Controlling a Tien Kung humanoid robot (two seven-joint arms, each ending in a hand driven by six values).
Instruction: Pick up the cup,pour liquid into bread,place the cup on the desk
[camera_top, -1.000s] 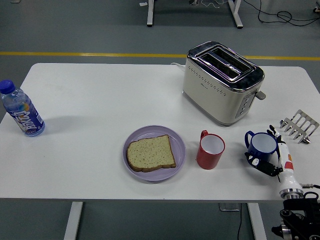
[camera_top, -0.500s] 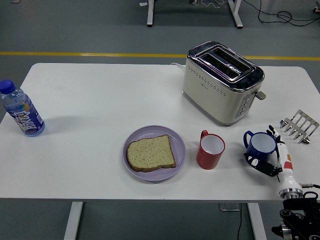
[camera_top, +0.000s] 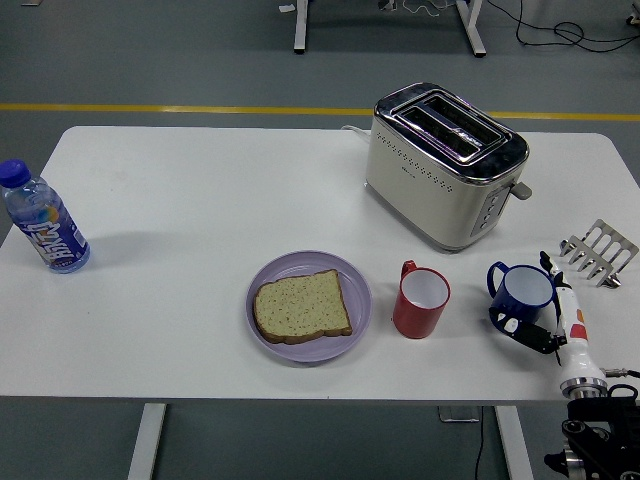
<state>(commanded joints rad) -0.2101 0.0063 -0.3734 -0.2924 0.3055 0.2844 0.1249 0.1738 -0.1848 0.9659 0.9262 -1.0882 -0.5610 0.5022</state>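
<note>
From the head view, the right hand (camera_top: 545, 320) comes in at the lower right corner, its arm cut off by the picture's edge, and its palm is in plain view to the right of the blue cup (camera_top: 522, 293); the fingers (camera_top: 512, 325) show only as dark tips with white pads curled around the cup's lower wall, gripping it. Whether the cup's base touches the surface (camera_top: 180, 200) is hard to make out. The blue cup sits near the right front edge, its handle turned to the left, with a red cup (camera_top: 421, 300) just beside it to the left and a metal rack (camera_top: 599, 253) near it on the right. Left of the red cup a slice of bread (camera_top: 301, 306) lies on a lilac plate (camera_top: 360, 290). A cream toaster (camera_top: 443, 164) stands behind, and a water bottle (camera_top: 42, 220) well apart at the left edge. The surface is white, over a grey floor (camera_top: 150, 50) with a yellow line (camera_top: 180, 107).
</note>
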